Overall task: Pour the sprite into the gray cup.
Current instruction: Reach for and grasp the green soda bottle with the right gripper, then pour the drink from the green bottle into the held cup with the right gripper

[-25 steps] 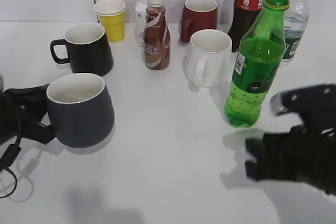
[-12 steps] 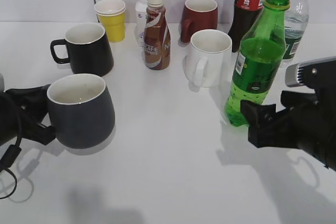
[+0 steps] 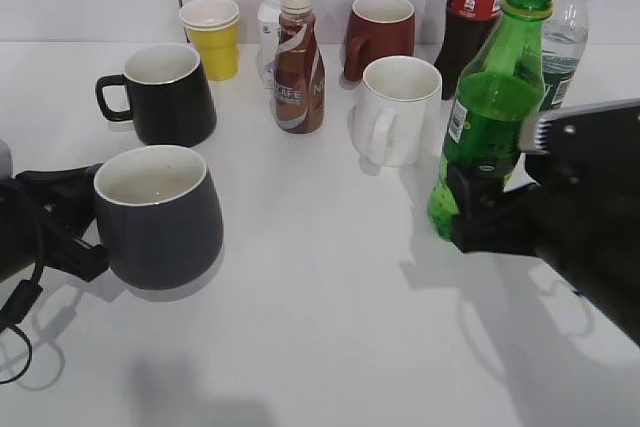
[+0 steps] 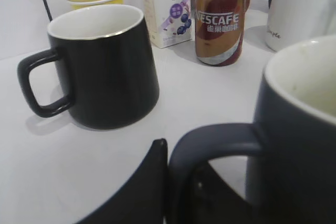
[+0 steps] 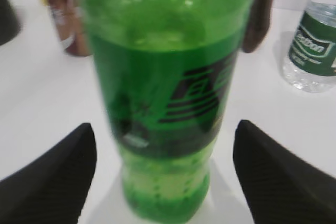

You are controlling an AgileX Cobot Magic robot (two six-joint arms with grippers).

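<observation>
The sprite (image 3: 490,112), a tall green bottle with a green cap, stands upright at the right of the table. It fills the right wrist view (image 5: 165,87). My right gripper (image 5: 165,169) is open, with a finger on each side of the bottle's lower part and a gap on both sides. In the exterior view the right gripper (image 3: 475,217) is at the bottle's base. The gray cup (image 3: 160,212) stands at the front left. My left gripper (image 4: 181,182) is shut on the cup's loop handle (image 4: 210,142), seen in the exterior view at the left gripper (image 3: 75,222).
A black mug (image 3: 165,92) stands behind the gray cup. A brown Nescafe bottle (image 3: 297,62), a white mug (image 3: 397,107), a dark red mug (image 3: 380,32), a yellow paper cup (image 3: 211,37), a cola bottle (image 3: 472,7) and a water bottle (image 3: 565,37) stand further back.
My right gripper has moved up and forward from the front right until its open fingers flank the sprite's base. The gray cup has shifted slightly right in my left gripper.
</observation>
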